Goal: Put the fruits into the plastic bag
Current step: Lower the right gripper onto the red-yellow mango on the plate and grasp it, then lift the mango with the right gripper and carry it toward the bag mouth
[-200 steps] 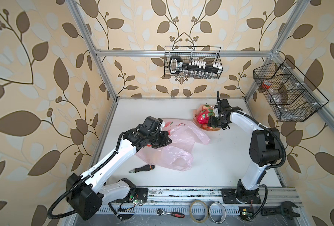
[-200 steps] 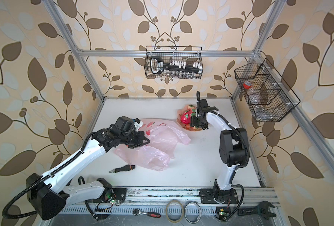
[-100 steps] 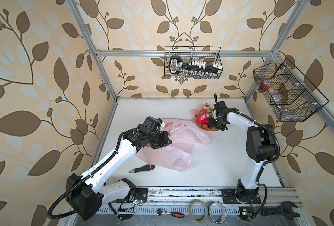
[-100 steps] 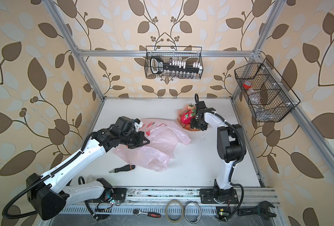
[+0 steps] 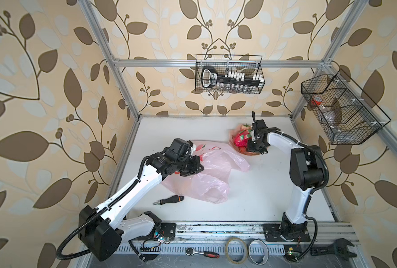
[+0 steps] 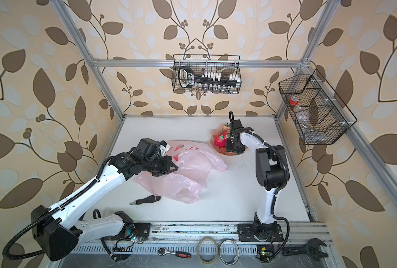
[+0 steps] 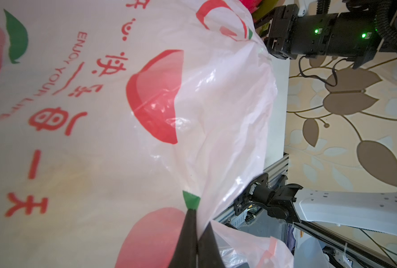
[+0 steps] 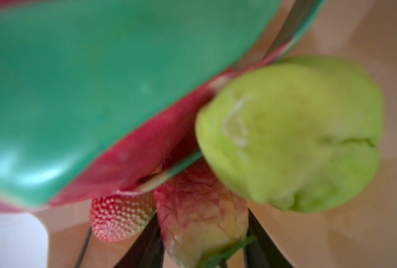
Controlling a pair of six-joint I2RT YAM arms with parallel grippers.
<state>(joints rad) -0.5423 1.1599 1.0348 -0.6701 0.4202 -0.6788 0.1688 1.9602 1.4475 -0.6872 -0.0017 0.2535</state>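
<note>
The plastic bag (image 5: pixel 216 176) lies crumpled on the white counter (image 5: pixel 251 197), just left of the middle in both top views. The left tool (image 7: pixel 198 222) has its fingers pressed together on a fold of the bag's thin film, near the bag's middle in a top view (image 6: pixel 175 168).

Right of the bag and toward the back wall, a plate (image 5: pixel 253 153) carries the fruits, with the dragon fruit (image 5: pixel 241 138) on top of the pile. The right tool (image 8: pixel 203 220) reaches down into that pile. Its fingers stand apart on either side of a red-yellow fruit (image 8: pixel 193 197), close against it; whether they grip it cannot be told. A strawberry (image 8: pixel 121 218) and a green pear (image 8: pixel 297 139) lie just beside that fruit.

A screwdriver (image 5: pixel 168 200) lies on the counter near the bag's lower left edge.
</note>
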